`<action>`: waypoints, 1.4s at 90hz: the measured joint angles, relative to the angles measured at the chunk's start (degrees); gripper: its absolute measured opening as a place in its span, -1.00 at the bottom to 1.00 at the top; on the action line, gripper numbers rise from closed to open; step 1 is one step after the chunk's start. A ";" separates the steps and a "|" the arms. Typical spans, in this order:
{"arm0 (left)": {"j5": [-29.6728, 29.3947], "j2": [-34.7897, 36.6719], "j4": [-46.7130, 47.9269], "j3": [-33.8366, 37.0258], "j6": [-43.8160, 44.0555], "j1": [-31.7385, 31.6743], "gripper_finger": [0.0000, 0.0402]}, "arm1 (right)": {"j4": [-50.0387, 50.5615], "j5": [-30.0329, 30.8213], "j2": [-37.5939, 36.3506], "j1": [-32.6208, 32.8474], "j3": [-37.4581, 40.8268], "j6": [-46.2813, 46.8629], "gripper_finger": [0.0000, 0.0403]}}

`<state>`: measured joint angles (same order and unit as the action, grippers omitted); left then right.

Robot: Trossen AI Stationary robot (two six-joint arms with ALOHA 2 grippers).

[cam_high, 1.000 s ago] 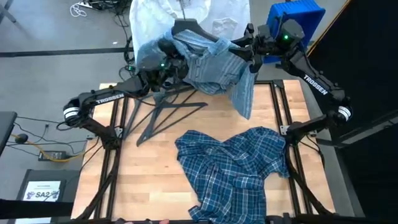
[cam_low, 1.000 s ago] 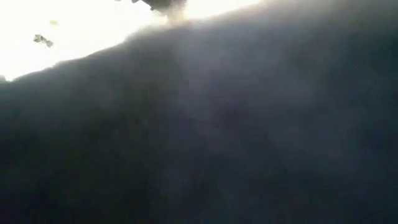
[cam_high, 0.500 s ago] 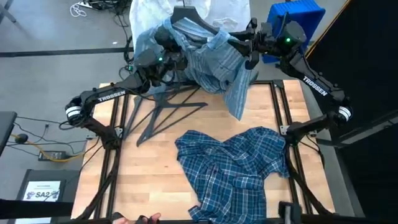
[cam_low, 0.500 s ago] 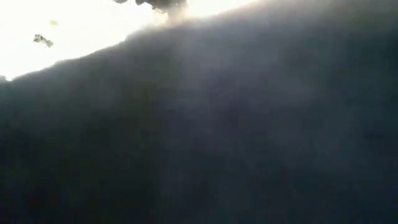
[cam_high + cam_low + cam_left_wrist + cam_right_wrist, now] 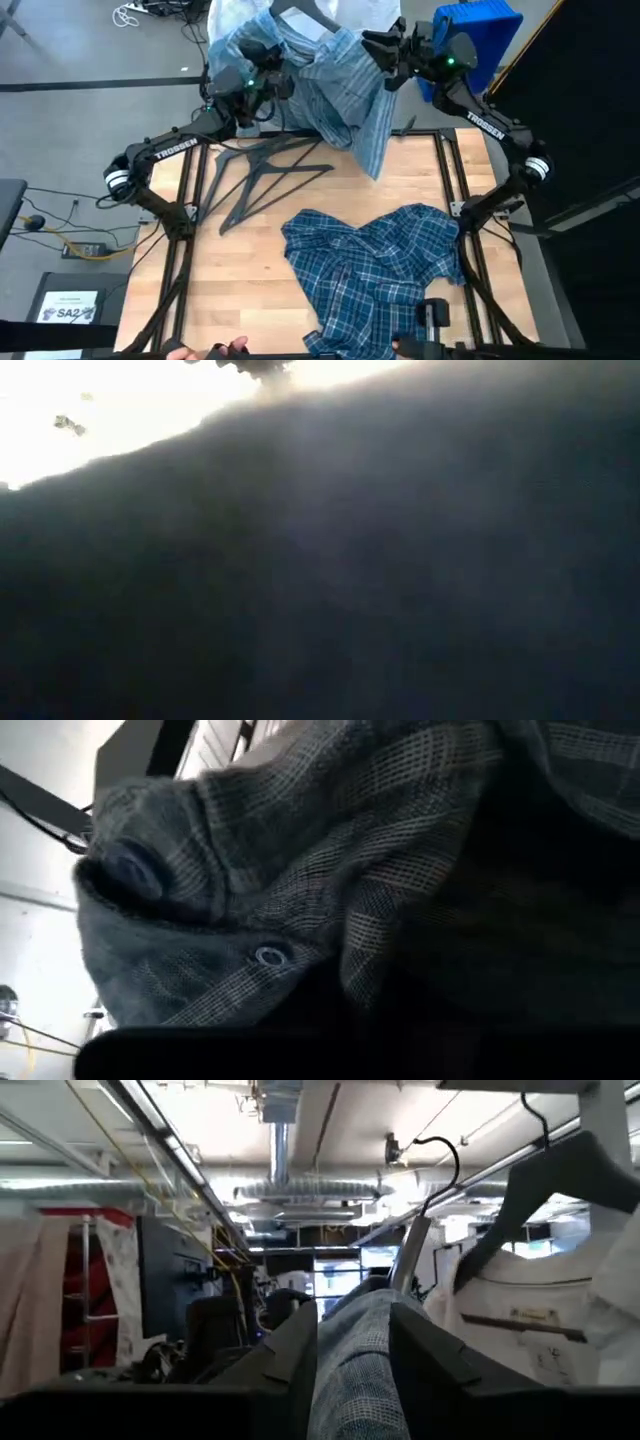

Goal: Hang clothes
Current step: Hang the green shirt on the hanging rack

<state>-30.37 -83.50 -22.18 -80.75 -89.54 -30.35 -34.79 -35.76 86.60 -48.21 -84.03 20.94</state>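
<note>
- The plaid shirt (image 5: pixel 375 270) lies crumpled on the near part of the wooden table (image 5: pixel 250 300), and it fills the low view with dark cloth.
- Two dark hangers (image 5: pixel 265 180) lie flat on the far left part of the table, just beside the left arm.
- A blue bin (image 5: pixel 480 30) stands past the far right corner, behind the right arm.
- The white shirt (image 5: pixel 530 1320) hangs on a hanger past the far edge of the table.
- Both arms reach up and away over the far edge, one from each side.
- The striped shirt (image 5: pixel 345 90) hangs in the air between them, and one end droops down toward the table.
- The left gripper (image 5: pixel 262 62) is up against the left side of the striped shirt; I cannot tell how its fingers stand.
- The right gripper (image 5: pixel 352 1342) has a fold of the striped shirt between its two parted fingers (image 5: pixel 290 1355).
</note>
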 joint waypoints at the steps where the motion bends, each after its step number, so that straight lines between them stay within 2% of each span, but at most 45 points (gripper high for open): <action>1: 0.01 0.04 -0.24 -0.01 -0.24 0.00 -1.00 | -0.19 0.04 0.00 0.00 0.00 0.10 -0.57; 26: 0.38 0.08 -0.29 -1.44 -2.74 1.03 -1.00 | -1.53 -1.33 -0.14 -0.72 0.07 3.33 -0.58; 40: -5.20 0.86 2.03 -1.59 -5.26 5.22 -1.00 | -1.19 -7.17 -0.35 -0.01 0.14 6.93 -0.61; 54: -12.00 2.86 8.41 -0.88 -3.03 11.73 -0.99 | 4.05 -11.88 -2.16 1.72 0.13 6.92 -0.61; 62: -15.24 4.28 16.28 -0.24 4.09 15.53 -0.99 | 13.70 -14.20 -3.77 2.98 -0.09 1.90 -0.61; 80: -15.04 6.34 42.89 0.35 29.96 20.03 -1.00 | 44.96 -14.17 -5.34 6.84 0.54 -15.20 -0.58; 90: -14.71 5.92 55.98 0.40 42.75 22.32 -1.00 | 53.18 -9.89 -5.03 10.25 3.15 -20.98 -0.58; 99: -12.87 4.67 65.50 0.42 55.22 24.74 -1.00 | 54.87 -7.37 -5.50 13.23 8.93 -21.79 -0.58; 109: -7.06 3.68 72.97 1.02 63.11 26.81 -1.00 | 49.98 -6.56 -5.15 16.85 17.22 -19.16 -0.58; 118: -2.42 3.36 72.33 4.97 68.59 27.96 -1.00 | 42.72 -6.96 -5.35 19.19 24.18 -12.93 -0.58; 126: 2.22 3.34 68.71 11.36 72.76 28.46 -1.00 | 36.93 -6.43 -5.05 20.67 29.09 -9.15 -0.58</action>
<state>-28.15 -80.16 46.53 -69.39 -16.78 -1.89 2.14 -42.18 81.55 -27.54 -54.94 11.79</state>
